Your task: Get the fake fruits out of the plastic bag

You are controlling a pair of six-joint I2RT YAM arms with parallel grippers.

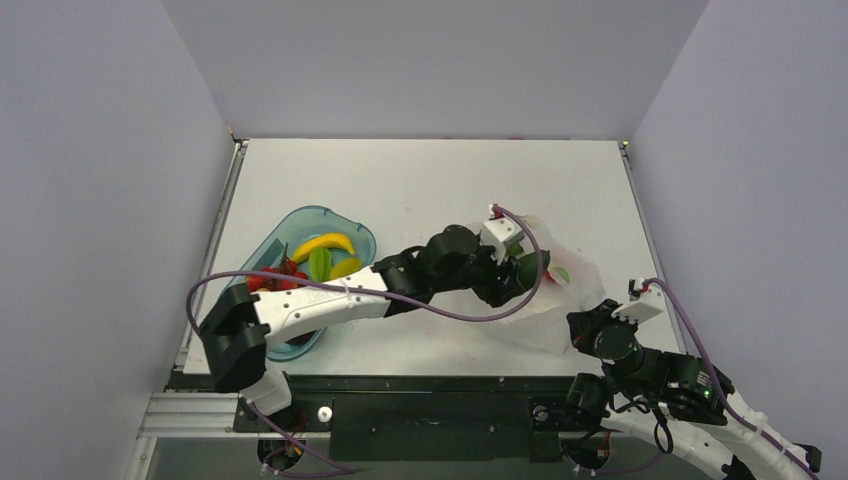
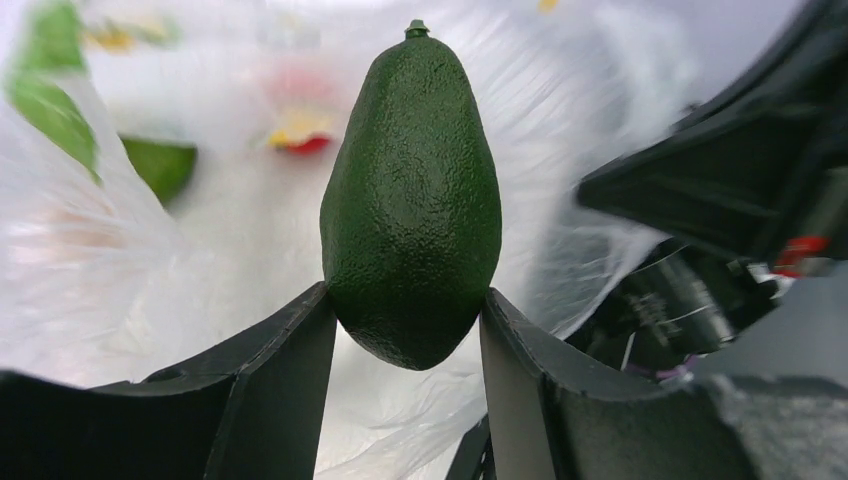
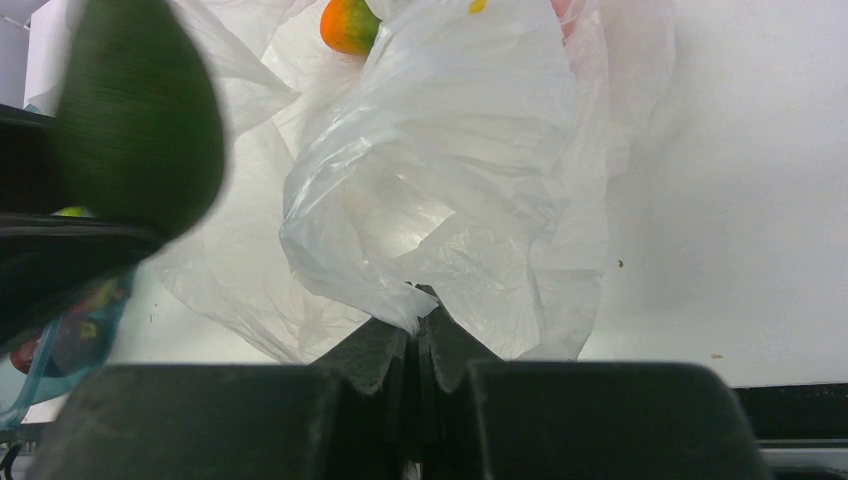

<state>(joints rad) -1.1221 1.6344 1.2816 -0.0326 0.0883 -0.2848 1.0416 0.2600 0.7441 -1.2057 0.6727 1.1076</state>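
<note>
Left gripper [image 2: 408, 300] is clamping dark green plastic avocado [image 2: 410, 200] over crinkly white plastic bag [image 3: 450, 150]; right gripper [image 3: 420, 330] is pinching bag's edge; yellow banana [image 1: 322, 243] is lying in teal tray [image 1: 305, 215]; orange-green mango [image 3: 348, 25] is lying inside

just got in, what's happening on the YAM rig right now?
The left hand is shut on a dark green avocado, held just above the plastic bag. The right hand pinches the bag's near edge. A banana and other fruits already lie in the teal tray; an orange-green mango sits among the bag's folds, so unloading is not finished.
</note>
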